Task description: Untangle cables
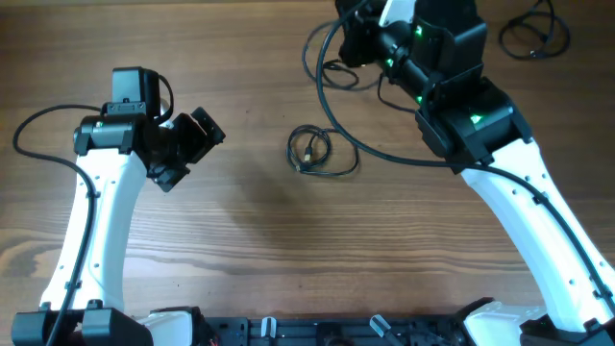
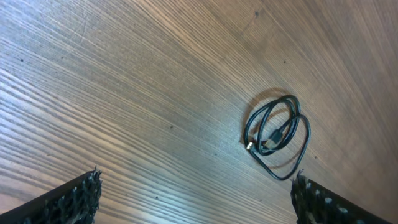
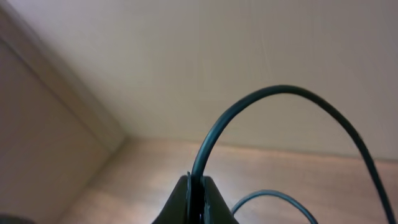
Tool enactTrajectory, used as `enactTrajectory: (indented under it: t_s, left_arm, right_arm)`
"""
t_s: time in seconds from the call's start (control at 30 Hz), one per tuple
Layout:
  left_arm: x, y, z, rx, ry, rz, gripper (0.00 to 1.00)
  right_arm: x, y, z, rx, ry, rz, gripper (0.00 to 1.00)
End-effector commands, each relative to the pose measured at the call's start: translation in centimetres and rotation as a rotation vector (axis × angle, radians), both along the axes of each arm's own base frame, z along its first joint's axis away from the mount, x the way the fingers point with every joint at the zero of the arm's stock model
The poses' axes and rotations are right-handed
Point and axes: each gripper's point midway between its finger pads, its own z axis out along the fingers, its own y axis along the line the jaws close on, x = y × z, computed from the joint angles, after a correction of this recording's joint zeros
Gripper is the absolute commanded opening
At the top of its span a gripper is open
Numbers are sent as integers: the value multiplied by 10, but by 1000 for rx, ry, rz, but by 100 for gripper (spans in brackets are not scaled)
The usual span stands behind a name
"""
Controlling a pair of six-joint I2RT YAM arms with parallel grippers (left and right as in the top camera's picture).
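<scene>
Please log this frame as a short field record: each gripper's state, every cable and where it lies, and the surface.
left gripper: open, holding nothing, above bare wood, coiled cable in its view
right gripper: shut on a black cable that arches up out of the closed fingers
coiled cable: lies in small loops mid-table, one plug end showing, not touched by either gripper
third cable: loose loop at the far right top, partly cut off by the frame edge
table: wood grain
</scene>
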Motion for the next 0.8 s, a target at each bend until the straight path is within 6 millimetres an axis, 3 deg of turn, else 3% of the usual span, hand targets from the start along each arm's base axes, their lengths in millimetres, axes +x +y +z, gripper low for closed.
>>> enactTrajectory:
  t_s: [0.0,0.07,0.13,0.23,0.3,0.37,0.5,0.67,0.77]
  left_arm:
    - [0,0,1,12,-8,-19,100]
    - [1,-3,2,-4,-12,-29,100]
    - [6,-29,13,-134,-73,-147,100]
    - [15,-83,56,-433,-269,-391,100]
    - [18,-97,76,-508,-382,-507,100]
    - [22,-107,81,-472,-468,-611,100]
    - [24,-139,87,-391,-594,-798,100]
    - [24,-151,80,-309,-599,-848,100]
    - [29,-144,69,-224,-570,-822,95]
  right_arm:
    - [-11,1,29,131,-6,26,4]
    - [-12,1,15,111,47,21,4]
    - [-15,0,1,96,111,16,4]
    - [-23,1,-20,117,231,24,4]
    - [-36,13,-29,123,296,114,4]
    - [-48,22,-34,232,429,151,4]
    - [-65,37,-29,345,544,245,4]
    - [-74,51,-4,442,543,355,4]
    - [-73,52,1,465,534,358,4]
